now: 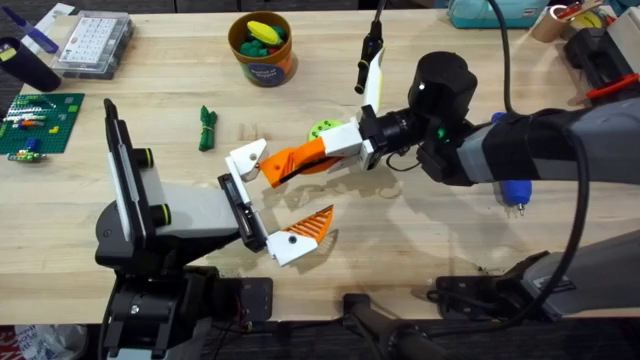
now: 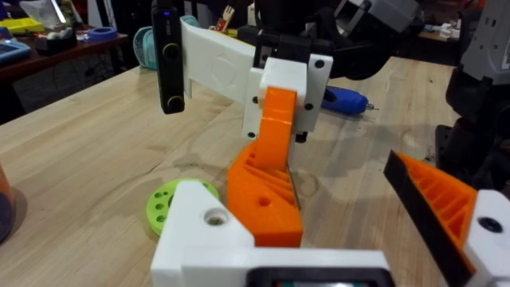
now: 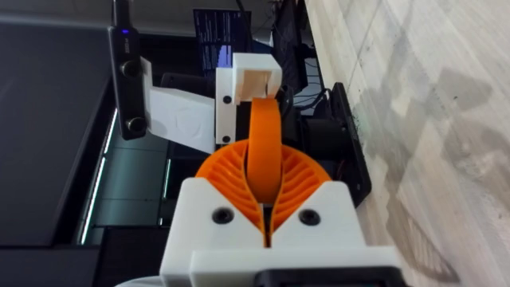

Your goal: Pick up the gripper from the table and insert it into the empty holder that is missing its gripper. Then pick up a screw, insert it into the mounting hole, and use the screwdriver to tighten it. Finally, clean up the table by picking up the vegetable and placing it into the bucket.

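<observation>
My right gripper (image 1: pixel 322 150) reaches in from the right and is shut on the orange wedge of the gripper (image 1: pixel 290 163). In the right wrist view its ribbed pads (image 3: pixel 296 171) clamp that wedge (image 3: pixel 263 143). The gripper's orange base end lies at the empty holder (image 1: pixel 229 183) on my left arm; I cannot tell whether it is seated. My left gripper (image 1: pixel 292 195) stands open, its one mounted orange finger (image 2: pixel 441 203) well off to the side. The dark-green vegetable (image 1: pixel 207 128) lies on the table (image 1: pixel 420 230), left of centre. The orange bucket (image 1: pixel 263 50) stands at the back with toy food inside.
A light-green disc (image 1: pixel 321 129) lies just behind the held gripper. A blue screwdriver (image 1: pixel 513 192) rests under my right arm. A clear compartment box (image 1: pixel 95 42) and a green brick plate (image 1: pixel 35 122) sit at the far left. Tools clutter the back right corner.
</observation>
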You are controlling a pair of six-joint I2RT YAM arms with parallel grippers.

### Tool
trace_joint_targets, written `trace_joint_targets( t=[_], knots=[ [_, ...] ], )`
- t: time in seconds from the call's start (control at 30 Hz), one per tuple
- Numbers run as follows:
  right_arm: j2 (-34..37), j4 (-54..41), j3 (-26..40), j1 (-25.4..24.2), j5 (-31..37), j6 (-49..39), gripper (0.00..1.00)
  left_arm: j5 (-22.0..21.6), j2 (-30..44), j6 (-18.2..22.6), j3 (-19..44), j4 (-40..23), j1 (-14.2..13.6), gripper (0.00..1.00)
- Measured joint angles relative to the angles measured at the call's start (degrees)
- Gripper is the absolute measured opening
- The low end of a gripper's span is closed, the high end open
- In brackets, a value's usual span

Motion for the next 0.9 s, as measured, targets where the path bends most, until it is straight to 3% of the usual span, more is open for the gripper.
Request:
trace_joint_targets(
  t=[0.9],
  knots=[
    [0.0, 0.8, -0.1, 0.0, 0.0, 0.3, 0.014, -0.2, 0.0, 0.0, 0.0, -0.3, 0.0, 0.986]
  ],
)
